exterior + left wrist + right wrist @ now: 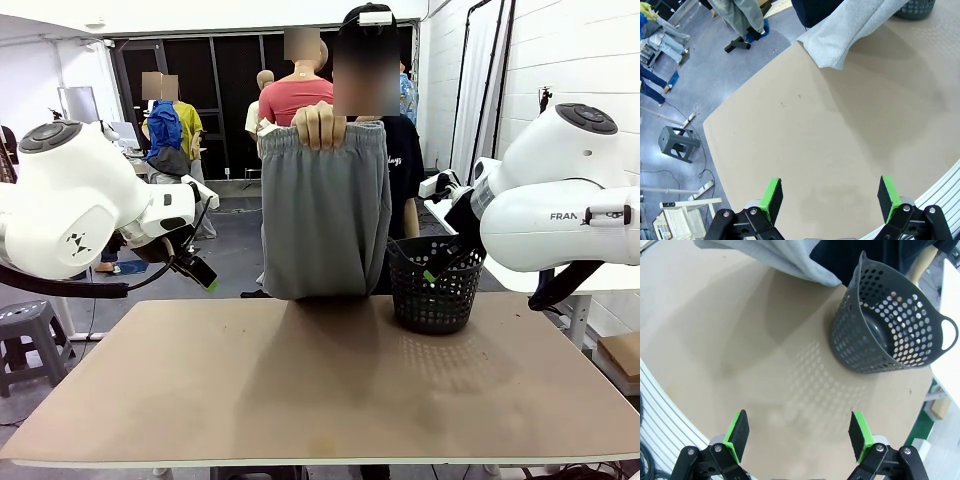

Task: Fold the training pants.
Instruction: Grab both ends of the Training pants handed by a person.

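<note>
A person at the far side holds the light grey training pants [325, 215] up by the waistband with a hand [320, 126]; the legs hang down to the table's far edge. Their hem shows in the left wrist view [850, 32] and in the right wrist view [775, 257]. My left gripper [200, 272] hangs above the table's left side, open, its green pads [771, 197] wide apart over bare tabletop. My right gripper [436, 268] hovers at the right beside the basket, open too, pads [737, 432] spread with nothing between them.
A black mesh basket [435, 285] stands at the table's far right, seen from above and empty [890, 325]. The brown table [320, 390] spreads between the arms. A grey stool [677, 145] stands on the floor to the left.
</note>
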Tool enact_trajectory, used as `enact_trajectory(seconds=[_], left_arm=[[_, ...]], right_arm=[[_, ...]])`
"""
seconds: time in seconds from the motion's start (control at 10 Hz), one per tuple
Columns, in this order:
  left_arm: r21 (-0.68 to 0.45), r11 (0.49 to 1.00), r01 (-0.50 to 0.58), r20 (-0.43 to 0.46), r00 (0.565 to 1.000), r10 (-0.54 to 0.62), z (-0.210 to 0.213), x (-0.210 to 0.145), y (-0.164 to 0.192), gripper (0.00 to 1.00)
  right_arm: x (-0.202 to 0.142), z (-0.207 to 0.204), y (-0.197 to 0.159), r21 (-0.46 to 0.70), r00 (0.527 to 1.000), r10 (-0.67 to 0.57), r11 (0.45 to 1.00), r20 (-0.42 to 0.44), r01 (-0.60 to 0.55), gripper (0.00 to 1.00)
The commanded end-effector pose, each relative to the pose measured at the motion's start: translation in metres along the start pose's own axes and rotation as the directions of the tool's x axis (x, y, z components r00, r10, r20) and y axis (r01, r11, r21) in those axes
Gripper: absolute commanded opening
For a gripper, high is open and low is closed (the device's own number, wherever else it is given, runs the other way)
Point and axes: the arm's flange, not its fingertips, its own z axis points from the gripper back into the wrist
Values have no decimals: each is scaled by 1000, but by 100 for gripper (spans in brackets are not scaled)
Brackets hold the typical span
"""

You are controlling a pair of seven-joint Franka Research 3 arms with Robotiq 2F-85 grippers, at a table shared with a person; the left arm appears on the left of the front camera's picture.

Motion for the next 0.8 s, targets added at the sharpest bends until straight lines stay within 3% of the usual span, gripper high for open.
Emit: enact_trajectory(seconds=[0.0, 0.7], left_arm=[[-5, 1000, 12, 8, 1000, -12, -1, 1, 2, 100], [-5, 1000, 12, 8, 1000, -12, -1, 1, 2, 100]], right_arm=[[0, -1, 0, 0, 1000, 0, 1000, 0, 0, 100], [0, -1, 0, 0, 1000, 0, 1000, 0, 0, 100]])
